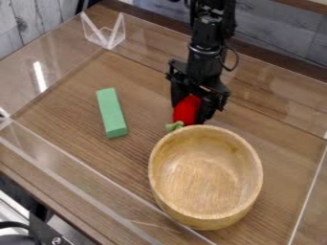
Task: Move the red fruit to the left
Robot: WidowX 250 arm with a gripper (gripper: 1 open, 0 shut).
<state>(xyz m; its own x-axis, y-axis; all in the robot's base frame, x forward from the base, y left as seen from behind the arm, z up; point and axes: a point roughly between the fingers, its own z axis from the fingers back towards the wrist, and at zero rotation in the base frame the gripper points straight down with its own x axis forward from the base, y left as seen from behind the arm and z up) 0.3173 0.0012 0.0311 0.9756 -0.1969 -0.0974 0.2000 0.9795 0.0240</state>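
Behind the wooden bowl (206, 212), end effector (192, 99) straddles red fruit (190, 110); grip unclear; lopsided closing could squirt it bowlward.

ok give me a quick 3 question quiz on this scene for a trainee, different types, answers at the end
1. True or false: the green block lies inside the wooden bowl.
2. Multiple choice: where is the gripper? A) over the green block B) at the red fruit C) inside the bowl
3. Fill in the blank: the cap of the red fruit is ____ in color.

Key: 1. false; 2. B; 3. green
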